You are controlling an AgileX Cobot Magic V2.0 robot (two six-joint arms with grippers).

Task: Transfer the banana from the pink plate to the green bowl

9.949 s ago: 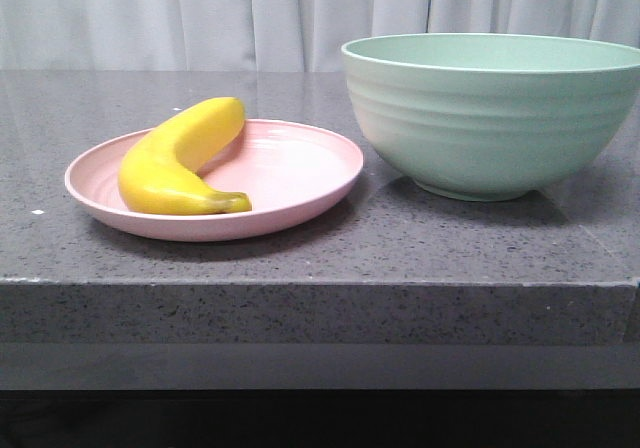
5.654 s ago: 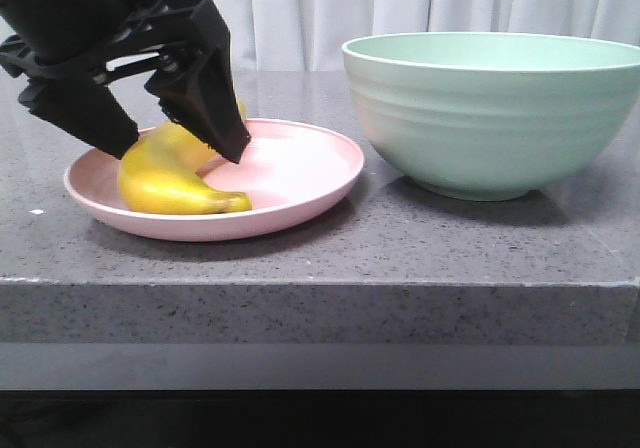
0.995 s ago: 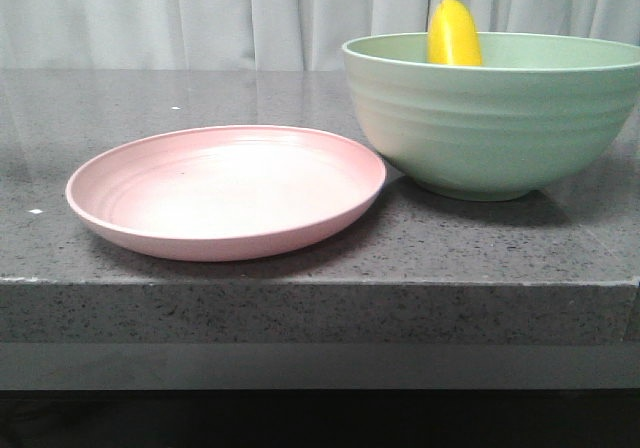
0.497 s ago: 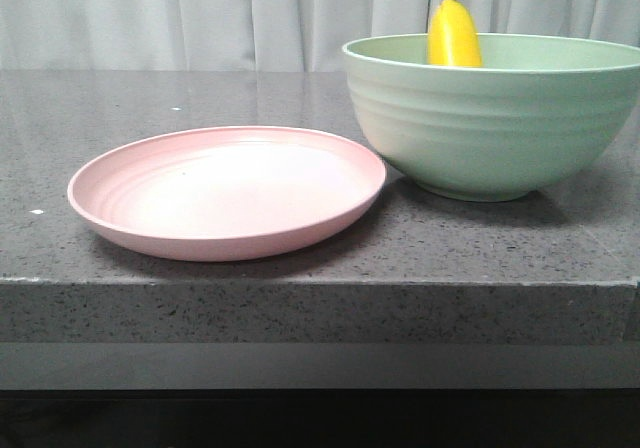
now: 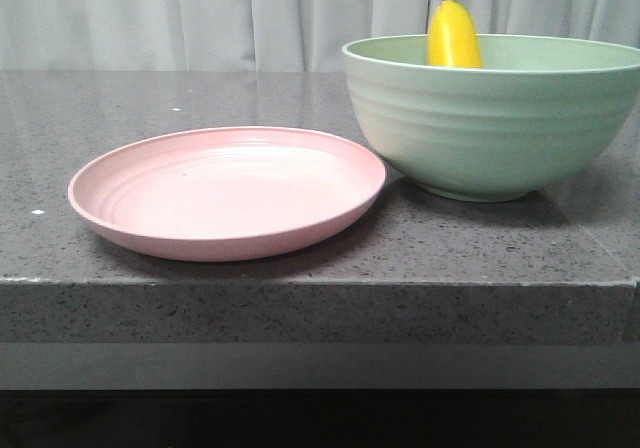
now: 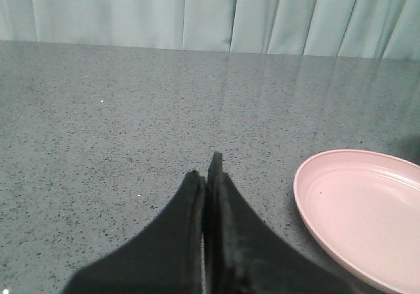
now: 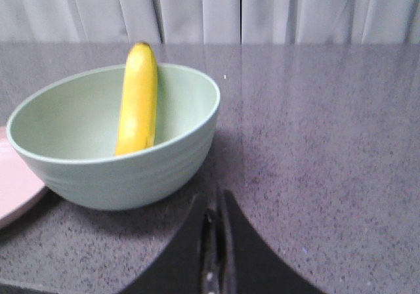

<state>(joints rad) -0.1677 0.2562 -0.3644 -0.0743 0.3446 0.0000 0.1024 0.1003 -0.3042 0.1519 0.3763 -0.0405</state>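
Note:
The yellow banana point(image 5: 454, 34) stands on end inside the pale green bowl point(image 5: 490, 128), leaning on its far wall, its tip above the rim. It also shows in the right wrist view point(image 7: 138, 97) inside the bowl point(image 7: 111, 169). The pink plate point(image 5: 228, 190) lies bare to the left of the bowl and touches it; its edge shows in the left wrist view point(image 6: 357, 212). My left gripper point(image 6: 205, 169) is shut and empty over the counter, left of the plate. My right gripper point(image 7: 215, 199) is shut and empty, beside the bowl. Neither gripper shows in the front view.
The grey speckled stone counter point(image 5: 300, 298) ends at a front edge close below the plate and bowl. A pale curtain point(image 5: 200, 18) hangs behind the counter.
Ten seconds ago the banana lay on the pink plate; my left gripper closed around it, and it now stands in the green bowl. The plate sits slightly further right. Nothing on the counter moved in the last second.

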